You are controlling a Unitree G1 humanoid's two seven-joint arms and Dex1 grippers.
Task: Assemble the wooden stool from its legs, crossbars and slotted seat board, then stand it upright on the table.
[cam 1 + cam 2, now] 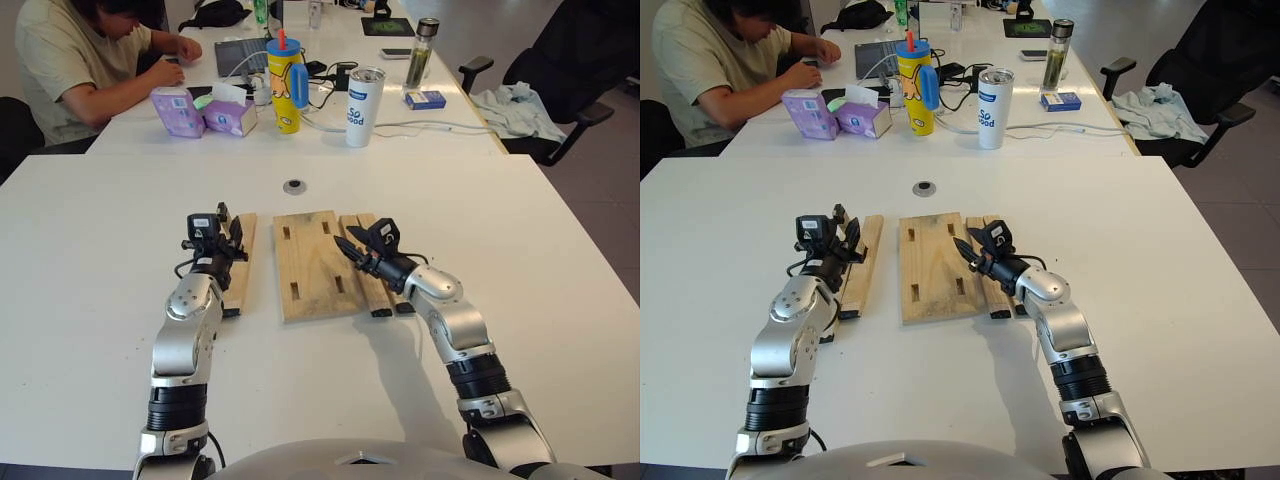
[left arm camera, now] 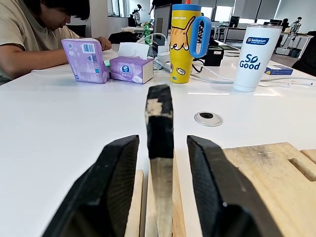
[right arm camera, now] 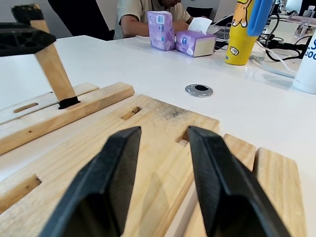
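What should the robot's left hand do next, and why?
Probably shut the left fingers on the leg. They sit open on either side of it, with gaps showing on both sides, so the leg does not look gripped yet. The right gripper is open over the seat board, which lies flat with its slots free.

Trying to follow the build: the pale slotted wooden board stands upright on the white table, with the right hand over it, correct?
Not upright: in the left eye view the pale slotted wooden board lies flat on the white table, with the right hand over it.
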